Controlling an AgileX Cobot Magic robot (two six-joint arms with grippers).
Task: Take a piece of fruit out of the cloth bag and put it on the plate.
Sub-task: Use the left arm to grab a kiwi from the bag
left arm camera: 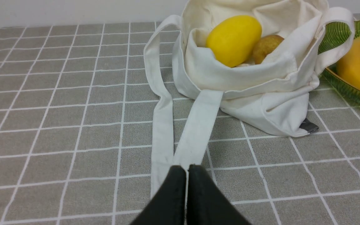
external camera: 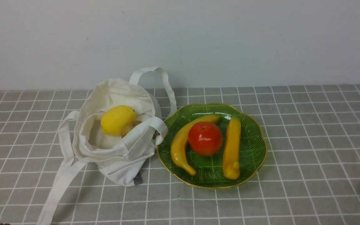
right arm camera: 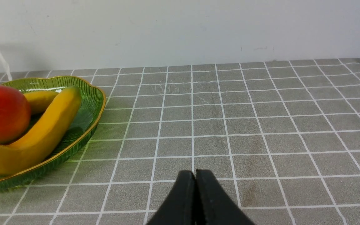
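The cream cloth bag [external camera: 117,159] lies open at the left of the table, its long handles trailing toward me. Inside it, the brown potato [external camera: 131,126] peeks out beside a yellow lemon [external camera: 117,119]; both also show in the left wrist view, the potato [left arm camera: 266,47] partly behind the bag's [left arm camera: 261,103] rim. The green plate [external camera: 252,147] stands right of the bag, touching it. My left gripper [left arm camera: 187,167] is shut, hovering over the end of a handle strap [left arm camera: 195,131]. My right gripper [right arm camera: 195,172] is shut and empty over bare cloth, right of the plate [right arm camera: 86,115].
The plate holds a red tomato [external camera: 205,138] between two yellow bananas [external camera: 180,147] [external camera: 232,147]. A grey checked tablecloth [external camera: 308,156] covers the table. A white wall [external camera: 230,40] stands just behind the bag and plate.
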